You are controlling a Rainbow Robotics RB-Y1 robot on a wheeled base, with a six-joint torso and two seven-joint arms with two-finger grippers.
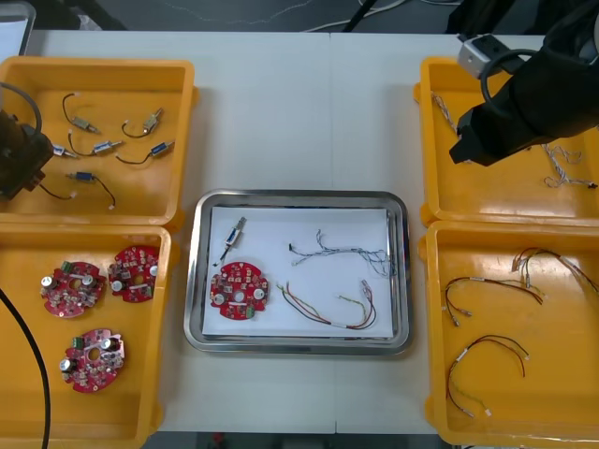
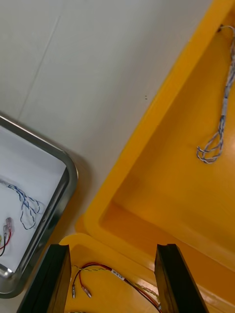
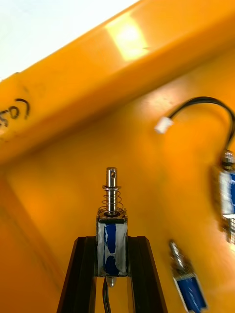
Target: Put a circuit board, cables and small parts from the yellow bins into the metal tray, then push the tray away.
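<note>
My left gripper is shut on a small metal part, a blue-wrapped body with a spring pin, held above the floor of the far left yellow bin. That arm stands at the bin's left edge. My right gripper is open with nothing between its fingers, over the rims where the two right bins meet; its arm hangs above the far right bin. The metal tray holds a red circuit board, a small metal part, a blue and white cable and a red and yellow cable.
Several small metal parts lie in the far left bin. Three circuit boards sit in the near left bin. Twisted blue and white cables lie in the far right bin, red and yellow cables in the near right bin.
</note>
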